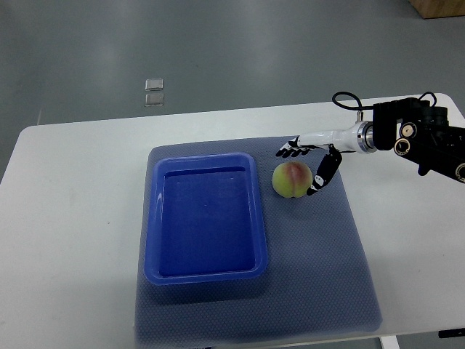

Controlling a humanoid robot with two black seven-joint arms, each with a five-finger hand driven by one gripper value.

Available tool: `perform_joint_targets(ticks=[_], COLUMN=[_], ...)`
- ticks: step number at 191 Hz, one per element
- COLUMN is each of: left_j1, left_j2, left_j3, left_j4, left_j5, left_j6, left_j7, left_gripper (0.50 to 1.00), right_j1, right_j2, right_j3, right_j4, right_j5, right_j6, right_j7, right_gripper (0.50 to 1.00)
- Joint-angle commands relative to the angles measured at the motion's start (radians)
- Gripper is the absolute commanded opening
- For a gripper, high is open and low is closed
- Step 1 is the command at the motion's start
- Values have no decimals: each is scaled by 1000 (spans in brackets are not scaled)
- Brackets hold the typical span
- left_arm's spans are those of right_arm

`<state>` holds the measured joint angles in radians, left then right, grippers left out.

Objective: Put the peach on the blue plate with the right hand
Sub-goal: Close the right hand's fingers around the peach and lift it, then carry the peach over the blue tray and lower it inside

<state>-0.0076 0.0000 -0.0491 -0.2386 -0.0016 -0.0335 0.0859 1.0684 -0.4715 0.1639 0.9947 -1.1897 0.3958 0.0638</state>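
A yellow-green peach with a pink blush point(292, 179) lies on the grey-blue mat, just right of the blue plate point(205, 217), a deep rectangular tray. My right hand point(304, 164) comes in from the right edge and is open around the peach: the fingers point(291, 150) are spread behind it and the thumb point(322, 175) hangs at its right side. The peach rests on the mat. The blue plate is empty. The left arm is out of view.
The grey-blue mat point(320, 269) covers the middle of the white table point(73, 218). The black forearm and cable point(425, 134) reach over the table's right edge. A small clear object point(153, 91) lies on the floor beyond the table.
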Motion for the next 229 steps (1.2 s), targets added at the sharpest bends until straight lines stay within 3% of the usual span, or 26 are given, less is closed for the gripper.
perform_joint_targets(ticks=[1, 75, 87, 106, 113, 129, 165, 178, 188, 189, 195, 204, 205, 229], left_j1=[0, 0, 0, 0, 0, 0, 0, 0, 0, 0, 0, 0, 0, 0], left_j2=[0, 0, 0, 0, 0, 0, 0, 0, 0, 0, 0, 0, 0, 0], left_j3=[2, 0, 2, 3, 3, 3, 2, 2, 2, 3, 3, 3, 3, 5], left_j4=[-8, -7, -7, -7, -7, -7, -7, -7, -7, -7, -7, -7, -7, -8], left_j5=[0, 0, 0, 0, 0, 0, 0, 0, 0, 0, 0, 0, 0, 2], left_j6=[0, 0, -2, -2, -2, -2, -2, -2, -2, 0, 0, 0, -2, -2], left_j7=[0, 0, 0, 0, 0, 0, 0, 0, 0, 0, 0, 0, 0, 0], left_gripper=[1000, 1000, 1000, 1000, 1000, 1000, 1000, 1000, 1000, 1000, 1000, 1000, 1000, 1000], right_j1=[-16, -70, -71, -74, -73, -68, -25, 56, 56, 83, 102, 102, 137, 200], right_j2=[11, 34, 34, 33, 31, 25, -9, -78, -78, -114, -139, -139, -180, -222], right_j3=[0, 2, 2, 3, 3, 5, 22, 49, 49, 80, 95, 95, 104, 103], right_j4=[-8, -27, -27, -27, -27, -25, -4, 58, 58, 91, 114, 114, 154, 213], right_j5=[-44, -65, -65, -65, -65, -65, -47, -24, -24, -2, 10, 10, 25, 53], right_j6=[-31, -101, -114, -121, -120, -117, -100, -34, -34, 1, 23, 23, 53, 69], right_j7=[8, 24, 30, 33, 33, 34, 37, 44, 44, 42, 42, 42, 40, 36], right_gripper=[930, 895, 846, 686, 603, 517, 500, 500, 500, 500, 500, 500, 500, 500])
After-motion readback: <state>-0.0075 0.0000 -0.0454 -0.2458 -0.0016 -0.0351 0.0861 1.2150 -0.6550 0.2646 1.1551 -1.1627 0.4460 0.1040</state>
